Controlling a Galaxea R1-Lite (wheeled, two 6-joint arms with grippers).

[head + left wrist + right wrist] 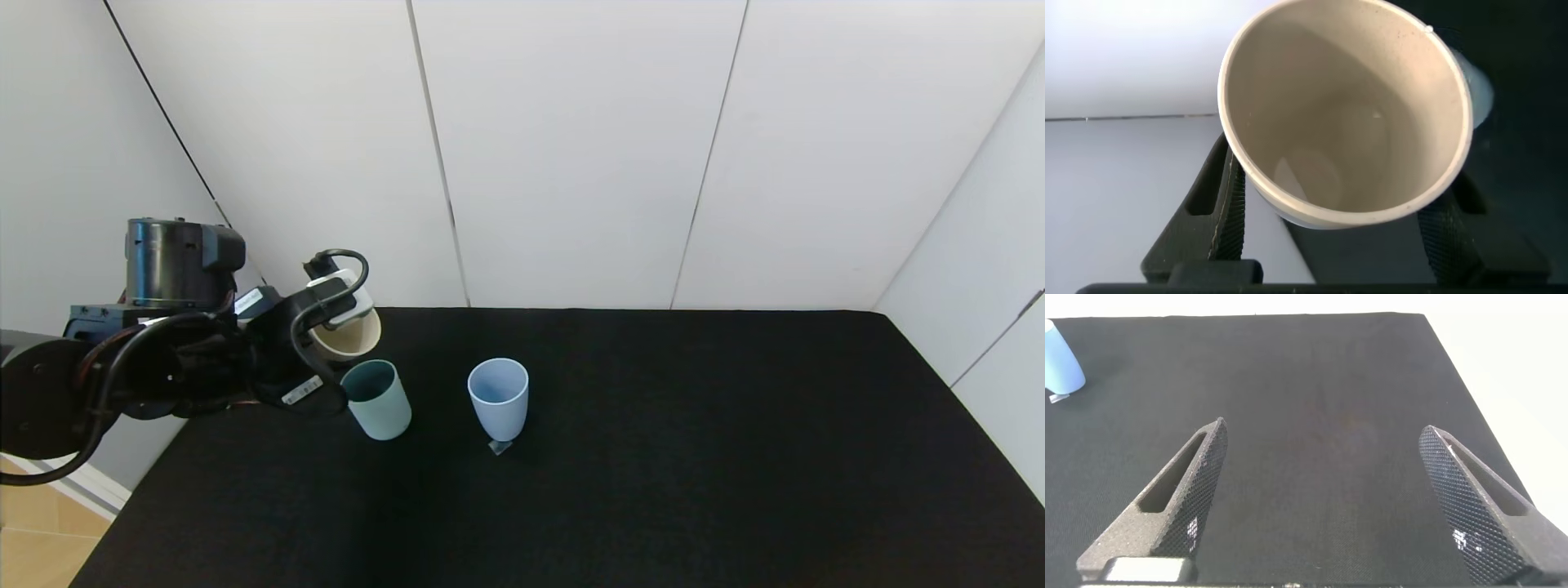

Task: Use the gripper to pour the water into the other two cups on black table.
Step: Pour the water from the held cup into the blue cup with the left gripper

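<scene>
- The left hand (339,339) is closed tight on the cream cup (349,335), one finger on each side of it, and holds it tipped above the table near the left part of the far edge, just behind the teal-green cup (377,400).
- In the left wrist view the cream cup (1346,114) shows a bare-looking inside; whether any water is left in it I cannot tell.
- The step in hand looks like the pour into the teal-green cup. To do it well, bring the cream cup's lip over the middle of the green mouth before tipping further, then roll the wrist slowly so the stream falls inside and not on the cloth.
- Keep the lip close above the green rim without touching it; the cup is light and a knock could tip it.
- Save a share of the water: the light blue cup (498,398) stands a little toward the right of the green one, apart from it, and needs filling too.
- A small grey object (500,447) lies at the blue cup's foot; what it is I cannot tell.
- The right hand (1323,506) is spread wide and holds nothing, hanging over bare cloth; its view catches the blue cup (1061,367) far off.
- The black table (694,457) is covered in matte cloth, which would soak up a spill.
- Plain white panelled walls close in the far and right edges; a strip of wooden floor (33,539) shows past the near left corner.
</scene>
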